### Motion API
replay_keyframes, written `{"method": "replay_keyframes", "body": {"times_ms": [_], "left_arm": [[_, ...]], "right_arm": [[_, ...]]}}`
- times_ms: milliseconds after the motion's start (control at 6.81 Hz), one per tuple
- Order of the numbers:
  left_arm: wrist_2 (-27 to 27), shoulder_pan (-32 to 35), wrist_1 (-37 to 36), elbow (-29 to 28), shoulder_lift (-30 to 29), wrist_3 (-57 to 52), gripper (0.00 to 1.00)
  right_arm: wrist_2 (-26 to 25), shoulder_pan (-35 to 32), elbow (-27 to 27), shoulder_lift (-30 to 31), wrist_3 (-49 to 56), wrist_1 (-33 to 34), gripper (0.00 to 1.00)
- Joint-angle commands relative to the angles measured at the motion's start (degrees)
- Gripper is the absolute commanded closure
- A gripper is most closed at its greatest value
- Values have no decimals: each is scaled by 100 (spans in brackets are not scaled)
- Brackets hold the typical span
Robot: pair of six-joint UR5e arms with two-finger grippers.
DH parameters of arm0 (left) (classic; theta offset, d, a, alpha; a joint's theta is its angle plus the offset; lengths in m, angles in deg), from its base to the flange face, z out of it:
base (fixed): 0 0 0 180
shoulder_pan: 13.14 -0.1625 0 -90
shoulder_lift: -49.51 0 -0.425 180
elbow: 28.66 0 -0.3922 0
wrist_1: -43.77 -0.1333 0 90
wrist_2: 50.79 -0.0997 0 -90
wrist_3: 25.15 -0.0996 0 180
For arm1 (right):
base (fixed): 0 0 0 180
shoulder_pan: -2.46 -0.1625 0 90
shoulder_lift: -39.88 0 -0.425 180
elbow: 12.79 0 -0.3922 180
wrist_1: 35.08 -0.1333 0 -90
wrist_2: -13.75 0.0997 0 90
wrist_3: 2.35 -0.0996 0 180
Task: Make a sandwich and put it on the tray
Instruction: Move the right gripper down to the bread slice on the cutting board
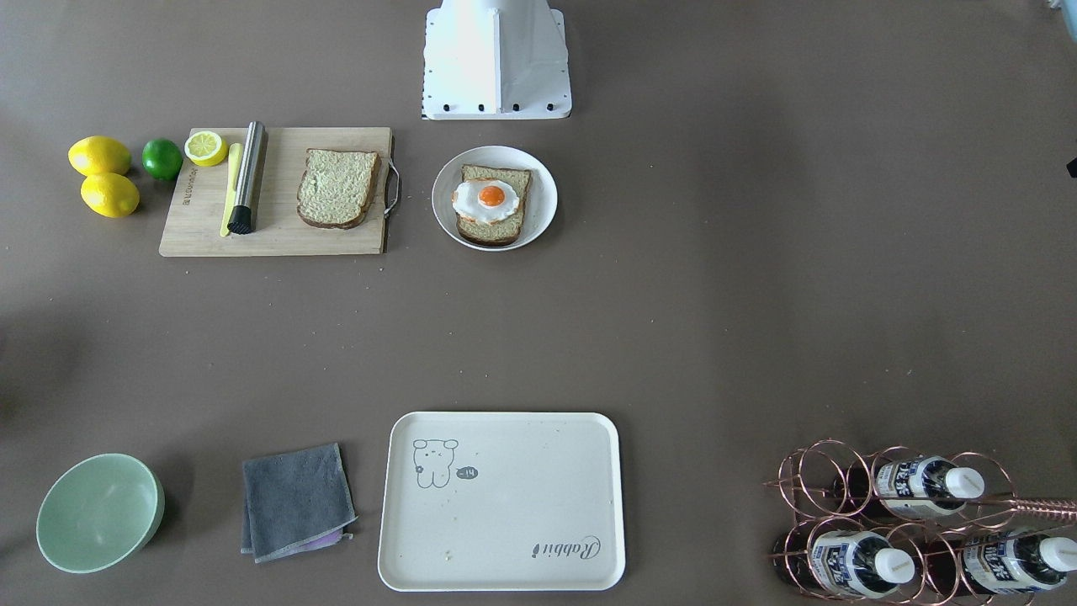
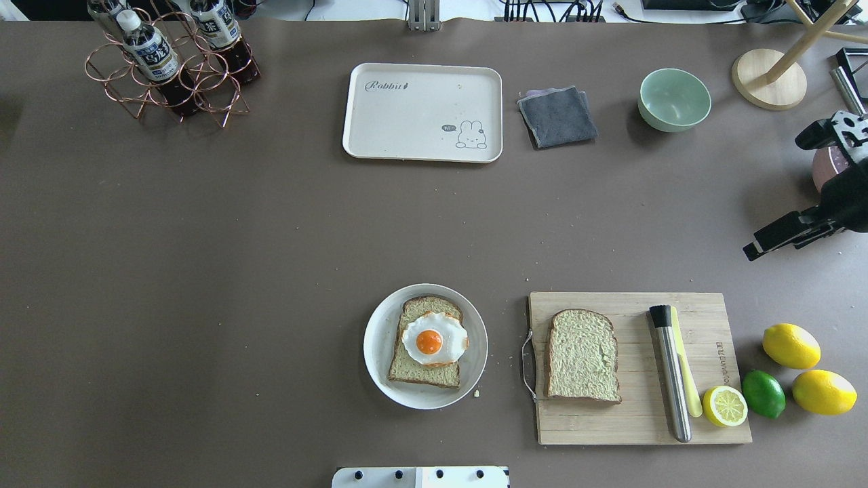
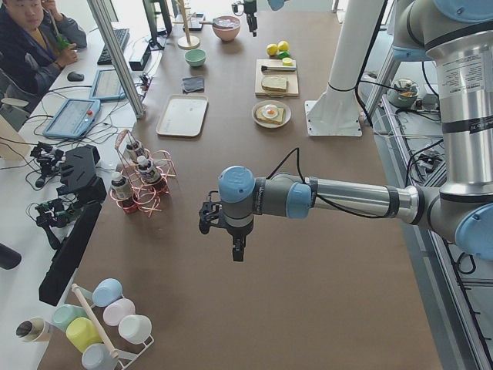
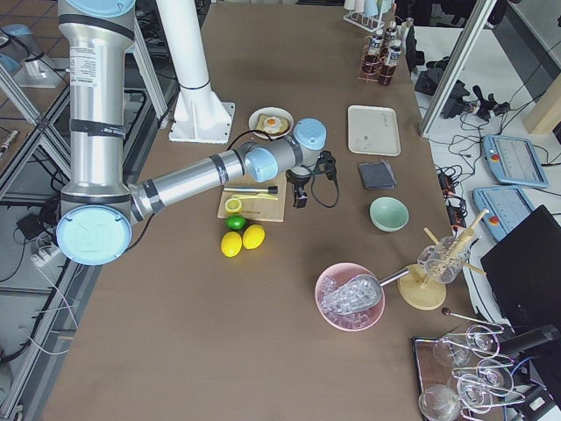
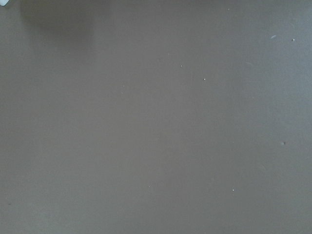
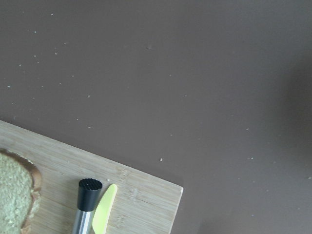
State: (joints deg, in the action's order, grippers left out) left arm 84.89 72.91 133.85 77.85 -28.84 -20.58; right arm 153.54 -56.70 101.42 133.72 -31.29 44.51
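Observation:
A round white plate (image 2: 378,359) holds a bread slice (image 2: 415,371) with a fried egg (image 2: 434,339) on top, near the robot base. A second bread slice (image 2: 583,356) lies on the wooden cutting board (image 2: 637,427); its edge shows in the right wrist view (image 6: 12,195). The cream tray (image 2: 420,112) lies bare at the table's far side. My right gripper (image 2: 751,252) hovers above the table beyond the board's far right corner, fingers wide open and empty. My left gripper (image 3: 237,253) hangs over bare table far to the left; I cannot tell if it is open.
On the board lie a steel muddler (image 2: 671,373), a yellow knife (image 2: 688,379) and a half lemon (image 2: 724,405). Two lemons (image 2: 791,346) and a lime (image 2: 763,393) lie beside it. A grey cloth (image 2: 557,116), green bowl (image 2: 674,99) and bottle rack (image 2: 169,68) stand at the far side.

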Motion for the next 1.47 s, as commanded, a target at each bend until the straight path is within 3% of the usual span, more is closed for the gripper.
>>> {"method": "replay_keyframes", "body": {"times_ms": [0, 294, 441, 734, 1322], "left_arm": [[2, 0, 0, 10, 13, 0, 2], [2, 0, 0, 19, 65, 0, 2], [2, 9, 0, 63, 100, 0, 2], [2, 9, 0, 116, 136, 0, 2], [2, 9, 9, 151, 136, 0, 2]], "right_arm": [[-135, 1121, -74, -15, -2351, -1624, 3], [-1062, 2001, -74, -146, -3786, -2419, 10], [-1485, 2397, -74, -286, -4386, -2449, 14], [-1892, 2890, -170, -287, -4706, -2449, 23], [-2105, 3060, -373, -287, -4788, -2458, 32]]}}
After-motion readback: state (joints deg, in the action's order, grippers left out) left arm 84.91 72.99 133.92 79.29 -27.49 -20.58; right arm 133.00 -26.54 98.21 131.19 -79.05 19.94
